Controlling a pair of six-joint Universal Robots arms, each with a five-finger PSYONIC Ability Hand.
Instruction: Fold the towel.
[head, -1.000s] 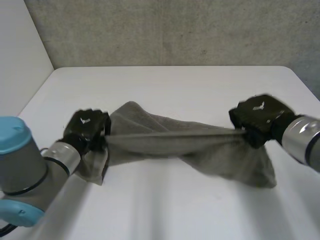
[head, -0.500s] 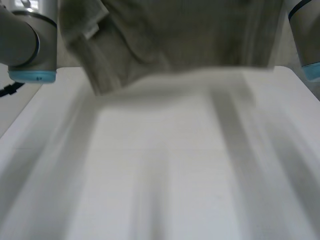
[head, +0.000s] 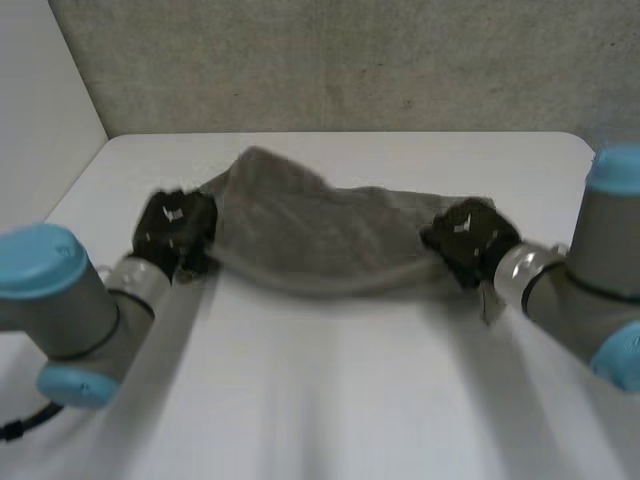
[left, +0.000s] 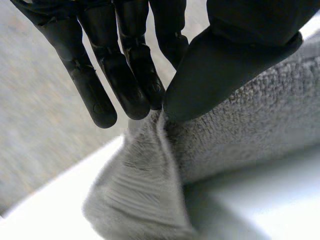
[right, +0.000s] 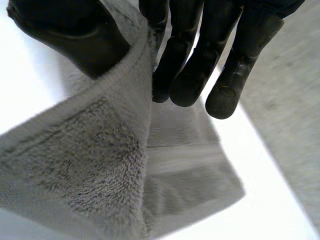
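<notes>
Both of my hands are pinching the towel (head: 310, 235): my left hand (head: 175, 228) nips one end between thumb and fingers, and my right hand (head: 468, 240) clamps the opposite end likewise. It sags between them, rumpled, onto the table (head: 330, 400). I judge I'm spreading it flat before folding; next I need even tension and both pinches firm.
</notes>
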